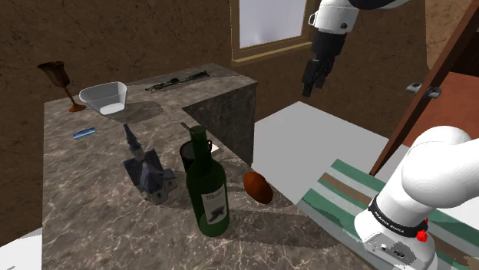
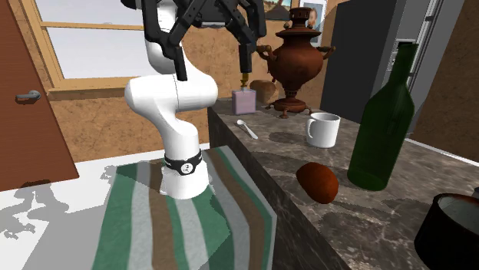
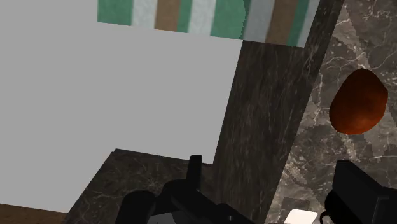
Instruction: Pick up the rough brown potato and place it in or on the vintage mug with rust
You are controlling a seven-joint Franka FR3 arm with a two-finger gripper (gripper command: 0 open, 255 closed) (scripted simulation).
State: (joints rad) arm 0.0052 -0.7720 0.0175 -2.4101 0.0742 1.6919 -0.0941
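The potato (image 1: 258,186), reddish-brown and lying on its side, rests on the marble counter (image 1: 92,222) close to its edge, just beside the green bottle (image 1: 207,188) but apart from it. In the shoulder view a dark mug (image 1: 186,157) stands behind the bottle, partly hidden by it. The second exterior view brings that mug up large at its lower right, pale inside, and adds a white mug (image 2: 322,129), a spoon (image 2: 247,129), a small lilac box (image 2: 244,101) and a coppery samovar (image 2: 295,65) further along the counter. Which mug is the rusty one I cannot tell. The shoulder view gives the other end of the counter: a goblet (image 1: 55,77), a white bowl (image 1: 104,98), a small blue item (image 1: 84,133), a little model church (image 1: 151,175) and a long dark thing (image 1: 178,79) at the back. By count: one potato, one bottle, two mugs, one of each of the rest. The gripper (image 1: 309,83) hangs high above the grey floor (image 1: 322,130) beside the counter, well apart from the potato — its fingers spread wide, holding nothing. The wrist view looks past them at the potato, the counter's side wall and the floor. The arm rises from a striped stand (image 2: 153,222) — green, brown and white. The walls (image 1: 138,38) are rough brown, with a wood-framed window (image 1: 269,23) and a reddish-brown door (image 2: 15,130).
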